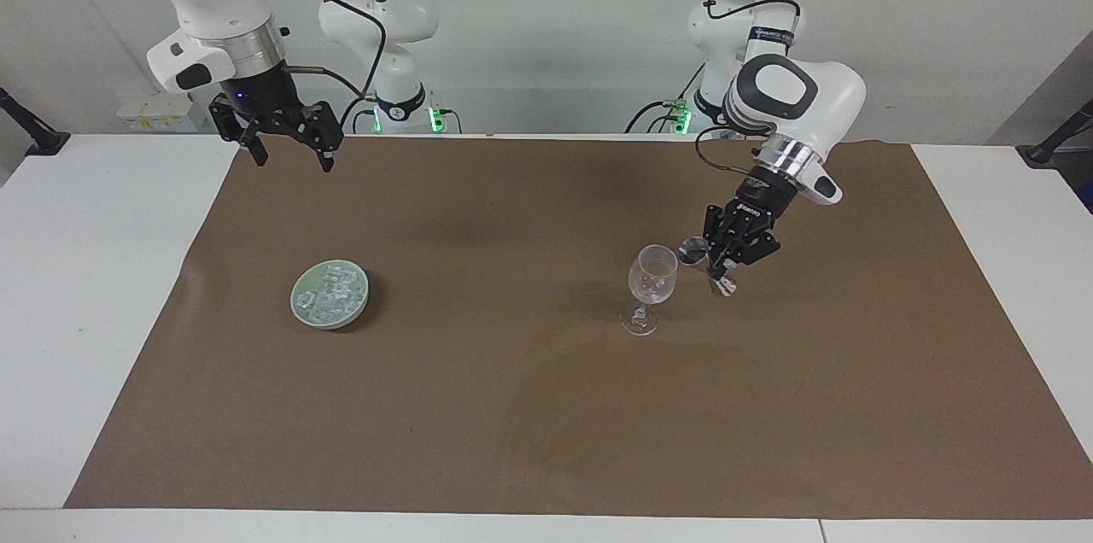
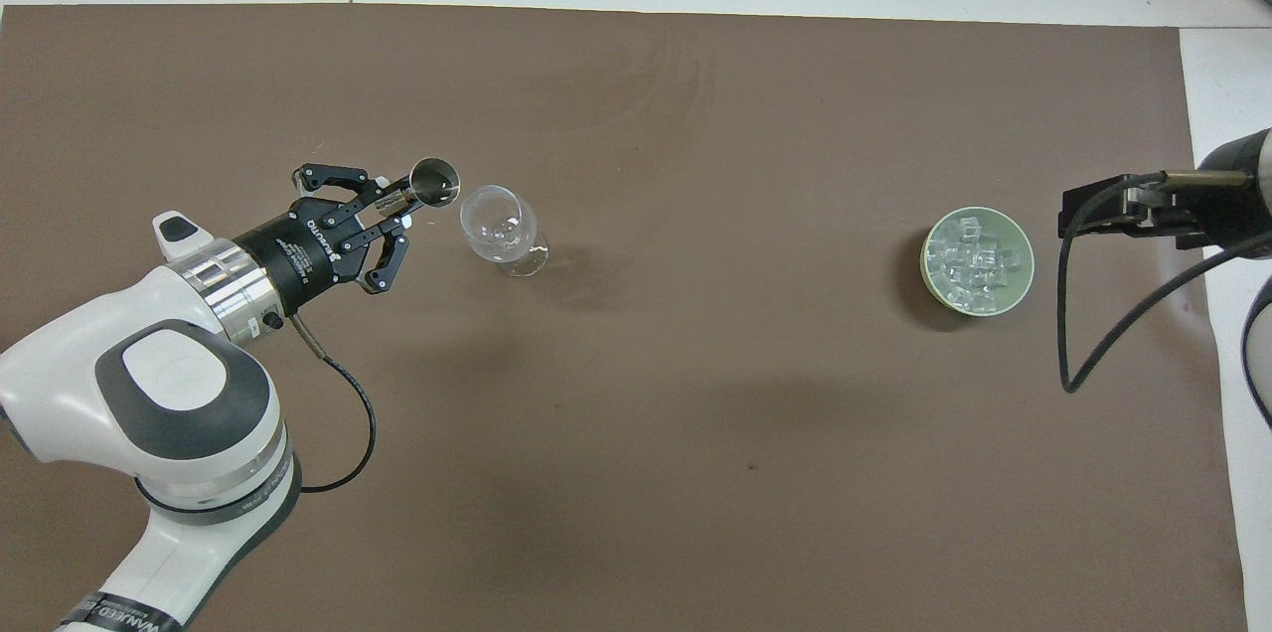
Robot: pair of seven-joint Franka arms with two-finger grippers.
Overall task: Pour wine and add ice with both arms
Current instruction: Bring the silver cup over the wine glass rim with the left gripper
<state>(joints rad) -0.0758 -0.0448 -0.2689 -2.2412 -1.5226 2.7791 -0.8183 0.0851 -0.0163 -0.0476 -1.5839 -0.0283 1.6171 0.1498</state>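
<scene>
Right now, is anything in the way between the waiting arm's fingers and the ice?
Nothing visible. The right gripper hangs open over the mat's edge, and only bare mat lies between it and the ice in its dish.
</scene>
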